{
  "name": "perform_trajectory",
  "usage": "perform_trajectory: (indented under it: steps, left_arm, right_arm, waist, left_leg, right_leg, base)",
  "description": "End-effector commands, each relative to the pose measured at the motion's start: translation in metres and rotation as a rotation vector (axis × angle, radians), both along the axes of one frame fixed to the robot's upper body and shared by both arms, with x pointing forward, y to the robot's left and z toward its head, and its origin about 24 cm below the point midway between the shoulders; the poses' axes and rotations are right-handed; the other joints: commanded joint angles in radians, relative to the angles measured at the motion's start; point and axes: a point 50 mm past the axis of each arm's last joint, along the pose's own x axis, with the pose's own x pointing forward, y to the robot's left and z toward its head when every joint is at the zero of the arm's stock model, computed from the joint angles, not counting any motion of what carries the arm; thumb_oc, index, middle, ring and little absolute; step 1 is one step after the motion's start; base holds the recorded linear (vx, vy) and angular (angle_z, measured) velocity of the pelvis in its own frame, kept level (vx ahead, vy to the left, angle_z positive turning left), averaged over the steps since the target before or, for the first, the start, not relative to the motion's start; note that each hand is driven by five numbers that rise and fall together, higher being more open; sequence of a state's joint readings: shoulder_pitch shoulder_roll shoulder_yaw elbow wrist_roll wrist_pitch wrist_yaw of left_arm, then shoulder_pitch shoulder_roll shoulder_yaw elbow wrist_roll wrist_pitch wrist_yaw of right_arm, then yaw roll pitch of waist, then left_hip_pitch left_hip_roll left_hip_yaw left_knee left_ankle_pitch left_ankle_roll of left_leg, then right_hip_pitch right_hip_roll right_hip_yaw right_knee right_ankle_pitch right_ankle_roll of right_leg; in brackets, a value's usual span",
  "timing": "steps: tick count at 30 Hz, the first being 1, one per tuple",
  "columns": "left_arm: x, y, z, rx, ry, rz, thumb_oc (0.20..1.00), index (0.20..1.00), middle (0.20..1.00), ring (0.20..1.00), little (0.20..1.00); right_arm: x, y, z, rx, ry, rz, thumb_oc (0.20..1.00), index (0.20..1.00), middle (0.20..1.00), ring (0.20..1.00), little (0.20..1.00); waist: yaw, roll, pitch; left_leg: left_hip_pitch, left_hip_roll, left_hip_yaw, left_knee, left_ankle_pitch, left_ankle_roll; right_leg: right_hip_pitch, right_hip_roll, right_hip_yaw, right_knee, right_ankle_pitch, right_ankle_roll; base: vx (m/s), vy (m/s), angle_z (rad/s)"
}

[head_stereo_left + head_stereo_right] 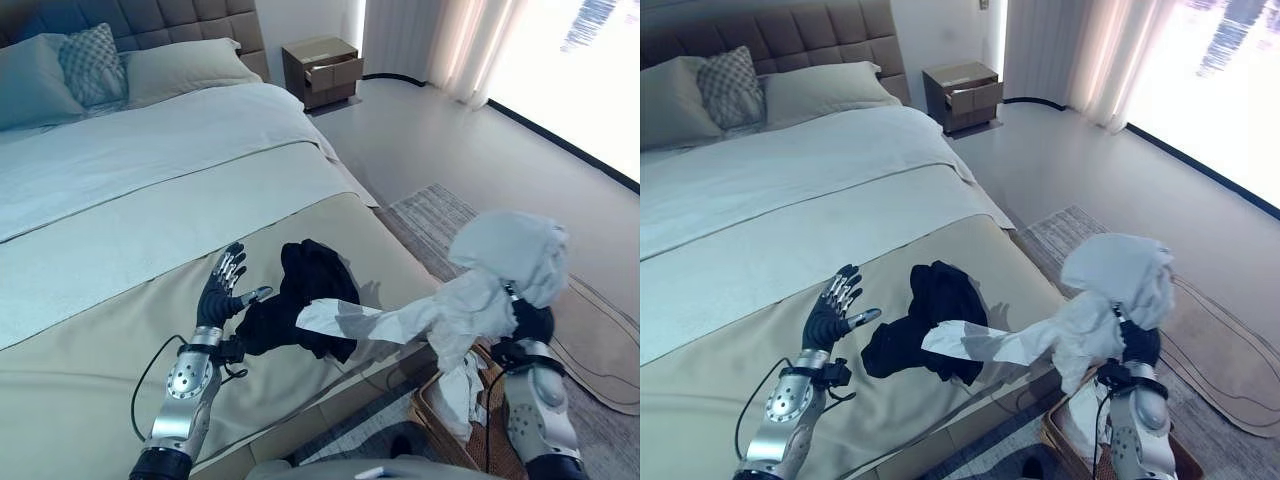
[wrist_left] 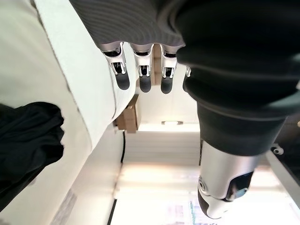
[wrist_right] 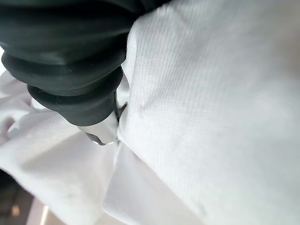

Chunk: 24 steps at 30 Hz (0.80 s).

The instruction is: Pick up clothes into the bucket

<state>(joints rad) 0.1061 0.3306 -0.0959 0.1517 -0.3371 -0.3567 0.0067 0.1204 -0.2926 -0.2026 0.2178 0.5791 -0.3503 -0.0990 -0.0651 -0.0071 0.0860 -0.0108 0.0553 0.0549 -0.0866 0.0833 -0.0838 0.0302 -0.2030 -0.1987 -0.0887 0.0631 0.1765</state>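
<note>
A black garment [image 1: 305, 300] lies crumpled near the foot of the bed [image 1: 100, 360]. My left hand [image 1: 220, 290] hovers just to its left, open, with straight fingers [image 2: 143, 82] and nothing held; the black garment [image 2: 23, 140] also shows in the left wrist view. My right hand [image 1: 530, 322] is raised beside the bed with a white garment [image 1: 510, 250] bunched over and around it. One sleeve of it stretches back across the black garment. The white cloth [image 3: 211, 117] covers the hand. A woven basket [image 1: 440, 415] stands on the floor right below the hanging cloth.
The bed's edge runs between my hands. A wooden nightstand [image 1: 322, 70] with an open drawer stands at the far wall. Pillows [image 1: 90, 65] lie at the headboard. A striped rug [image 1: 430, 215] covers the floor by the bed, with curtains [image 1: 440, 40] beyond.
</note>
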Motion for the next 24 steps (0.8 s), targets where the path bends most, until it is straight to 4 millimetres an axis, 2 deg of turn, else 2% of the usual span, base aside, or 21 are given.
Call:
perform_trajectory:
  steps: [1,2,3,5,6,7,8,11,12,20,24]
  left_arm:
    - [0.006,0.018,0.015,-0.022,-0.091,0.048,1.000,1.000,1.000,1.000,1.000]
    - [0.006,0.018,0.016,-0.023,-0.091,0.048,1.000,1.000,1.000,1.000,1.000]
    - [0.006,0.022,0.018,-0.042,-0.108,0.066,1.000,1.000,1.000,1.000,1.000]
    - [0.006,0.026,0.026,-0.040,-0.155,0.094,1.000,1.000,1.000,1.000,1.000]
    - [0.006,0.026,0.027,-0.040,-0.157,0.095,1.000,1.000,1.000,1.000,1.000]
    - [0.008,0.026,0.033,-0.042,-0.195,0.100,1.000,1.000,1.000,1.000,1.000]
    - [0.008,0.026,0.034,-0.042,-0.198,0.101,1.000,1.000,1.000,1.000,1.000]
    - [0.012,0.025,0.049,-0.051,-0.279,0.126,1.000,1.000,1.000,1.000,1.000]
    - [0.013,0.025,0.049,-0.052,-0.281,0.127,1.000,1.000,1.000,1.000,1.000]
    - [0.020,0.021,0.057,-0.057,-0.335,0.174,1.000,1.000,1.000,1.000,1.000]
    - [0.023,0.020,0.060,-0.055,-0.351,0.176,1.000,1.000,1.000,1.000,1.000]
  right_arm:
    - [0.005,-0.033,0.046,-0.178,-0.179,-0.155,0.200,0.200,0.200,0.200,0.200]
    - [0.005,-0.033,0.046,-0.179,-0.179,-0.156,0.200,0.200,0.200,0.200,0.200]
    - [0.002,-0.047,0.046,-0.211,-0.150,-0.214,0.200,0.200,0.200,0.200,0.200]
    - [0.000,-0.059,0.050,-0.248,-0.138,-0.272,0.200,0.200,0.200,0.200,0.200]
    - [0.000,-0.059,0.051,-0.249,-0.140,-0.272,0.200,0.200,0.200,0.200,0.200]
    - [0.004,-0.064,0.055,-0.246,-0.159,-0.305,0.200,0.200,0.200,0.200,0.200]
    - [0.004,-0.064,0.056,-0.246,-0.161,-0.305,0.200,0.200,0.200,0.200,0.200]
    - [0.011,-0.063,0.074,-0.255,-0.248,-0.326,0.200,0.200,0.200,0.200,0.200]
    - [0.012,-0.063,0.074,-0.255,-0.250,-0.326,0.200,0.200,0.200,0.200,0.200]
    - [0.021,-0.055,0.119,-0.269,-0.475,-0.345,0.200,0.200,0.200,0.200,0.200]
    - [0.016,-0.059,0.123,-0.278,-0.494,-0.380,0.200,0.200,0.200,0.200,0.200]
  waist:
    - [-0.008,-0.037,0.007]
    - [-0.008,-0.036,0.008]
    - [-0.013,-0.034,0.034]
    - [-0.026,-0.029,0.086]
    - [-0.026,-0.028,0.087]
    - [-0.032,-0.022,0.118]
    - [-0.032,-0.022,0.119]
    - [-0.041,-0.004,0.170]
    - [-0.040,-0.004,0.171]
    - [-0.063,0.017,0.217]
    - [-0.067,0.019,0.222]
  left_leg:
    - [-0.024,-0.024,0.009,0.127,-0.124,0.037]
    - [-0.025,-0.024,0.009,0.129,-0.125,0.037]
    - [-0.045,-0.027,0.008,0.147,-0.130,0.039]
    - [-0.084,-0.029,0.012,0.176,-0.132,0.041]
    - [-0.087,-0.029,0.013,0.179,-0.133,0.041]
    - [-0.111,-0.030,0.018,0.196,-0.133,0.041]
    - [-0.115,-0.029,0.019,0.200,-0.135,0.042]
    - [-0.166,-0.030,0.030,0.232,-0.137,0.042]
    - [-0.169,-0.030,0.031,0.235,-0.138,0.043]
    - [-0.186,-0.023,0.088,0.259,-0.155,0.047]
    - [-0.187,-0.027,0.096,0.260,-0.161,0.048]
  right_leg:
    - [-0.072,-0.016,-0.024,0.099,0.024,0.009]
    - [-0.074,-0.017,-0.023,0.102,0.022,0.009]
    - [-0.095,-0.020,-0.017,0.129,0.015,0.007]
    - [-0.140,-0.028,-0.006,0.163,0.009,0.004]
    - [-0.144,-0.028,-0.005,0.166,0.008,0.004]
    - [-0.172,-0.032,-0.001,0.181,0.010,0.002]
    - [-0.176,-0.032,0.000,0.185,0.009,0.001]
    - [-0.238,-0.041,0.017,0.221,0.010,-0.002]
    - [-0.242,-0.041,0.019,0.224,0.009,-0.002]
    - [-0.317,-0.041,0.076,0.262,0.012,0.006]
    - [-0.329,-0.042,0.088,0.269,0.008,0.008]
  base:
    - [0.00,0.000,0.00]
    - [-0.08,-0.005,-0.05]
    - [-0.12,-0.005,-0.07]
    - [-0.19,-0.002,-0.09]
    - [-0.19,0.000,-0.11]
    - [-0.10,-0.001,-0.09]
    - [-0.15,-0.001,-0.08]
    - [-0.12,0.009,-0.09]
    - [-0.08,0.003,-0.15]
    - [-0.02,0.009,-0.23]
    - [0.00,-0.006,-0.26]
